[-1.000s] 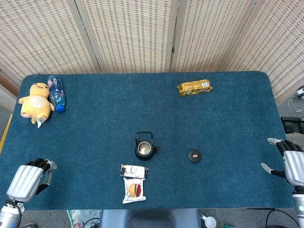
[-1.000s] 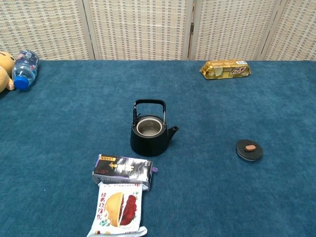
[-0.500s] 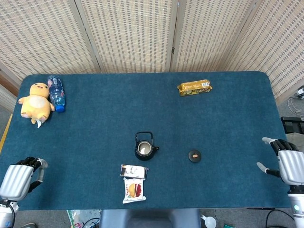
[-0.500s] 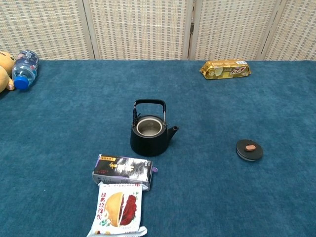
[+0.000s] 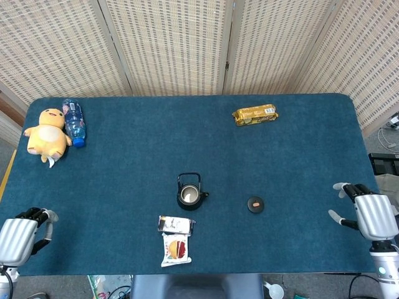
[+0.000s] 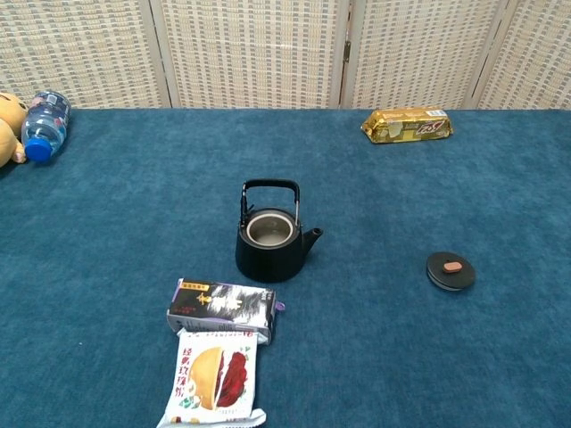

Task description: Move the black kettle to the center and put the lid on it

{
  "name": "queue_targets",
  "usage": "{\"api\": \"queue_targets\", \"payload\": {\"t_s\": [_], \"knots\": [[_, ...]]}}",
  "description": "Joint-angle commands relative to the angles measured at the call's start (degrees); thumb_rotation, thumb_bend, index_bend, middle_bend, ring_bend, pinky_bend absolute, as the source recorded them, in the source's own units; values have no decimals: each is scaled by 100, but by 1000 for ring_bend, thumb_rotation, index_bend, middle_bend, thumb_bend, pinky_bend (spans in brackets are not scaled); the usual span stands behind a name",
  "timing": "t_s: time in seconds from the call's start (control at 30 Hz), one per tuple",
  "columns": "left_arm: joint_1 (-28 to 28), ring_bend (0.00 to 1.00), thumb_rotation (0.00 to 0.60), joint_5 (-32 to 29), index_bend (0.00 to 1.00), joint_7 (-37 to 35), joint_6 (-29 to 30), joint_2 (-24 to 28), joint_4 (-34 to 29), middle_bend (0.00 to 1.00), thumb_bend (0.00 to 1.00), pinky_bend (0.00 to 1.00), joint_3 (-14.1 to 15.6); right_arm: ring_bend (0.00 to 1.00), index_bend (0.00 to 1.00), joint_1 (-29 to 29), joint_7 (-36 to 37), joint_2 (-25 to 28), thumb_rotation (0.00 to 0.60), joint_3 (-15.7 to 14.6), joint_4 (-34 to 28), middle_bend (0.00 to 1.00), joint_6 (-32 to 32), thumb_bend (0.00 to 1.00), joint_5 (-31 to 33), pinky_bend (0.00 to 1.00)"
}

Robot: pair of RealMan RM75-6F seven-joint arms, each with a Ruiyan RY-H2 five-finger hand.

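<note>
The black kettle [image 5: 189, 193] stands upright near the table's middle, its handle raised and its top uncovered; the chest view shows the kettle [image 6: 270, 245] with its spout pointing right. To its right the round black lid [image 5: 255, 204] with a brown knob lies flat on the cloth, and the lid [image 6: 451, 270] shows in the chest view too. My left hand [image 5: 19, 238] hovers at the near left corner, holding nothing. My right hand [image 5: 368, 213] is at the near right edge, thumb apart, also holding nothing. Both hands are far from the kettle and the lid.
Two snack packets [image 5: 175, 237] lie just in front of the kettle. A gold biscuit pack [image 5: 255, 114] sits far right. A yellow plush toy [image 5: 46, 134] and a water bottle [image 5: 74, 121] lie far left. A woven screen [image 5: 199, 43] stands behind the table.
My left hand has drawn back toward the near left corner. My right hand has shifted slightly left along the right edge. Kettle and lid have not moved.
</note>
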Motion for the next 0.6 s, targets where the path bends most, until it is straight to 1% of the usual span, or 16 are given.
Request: {"api": "queue_targets", "payload": {"t_s": [0.03,0.1,0.27,0.33,0.4,0.5,0.6], "knots": [[51,407,600,9,505,-15,47,16,1,548,575,569,-27,596,394,160,-260,95,600,24,-145,687,-205,14,-36,780],[82,407,600,13,505,-40,72,26,4,548,575,569,-47,698,403,250,-449,178,600,25,-282,792,-346,14,-46,854],[146,407,600,28,505,-106,109,49,21,548,574,569,-99,850,405,537,-1300,367,600,70,-782,945,-777,14,22,975],[179,407,600,43,505,-80,152,44,32,548,574,569,-120,895,405,657,-1613,436,600,89,-999,983,-973,14,80,995],[221,407,600,75,505,-82,206,39,39,548,574,569,-133,941,405,802,-1957,512,600,124,-1238,1000,-1208,14,195,1000],[269,407,600,117,505,-107,264,44,58,548,574,569,-150,981,405,1024,-2402,569,600,195,-1512,1000,-1519,14,385,1000],[322,407,600,115,505,-68,335,24,75,548,574,569,-195,998,415,1280,-2474,615,600,232,-1684,1000,-1893,14,476,1000]]}}
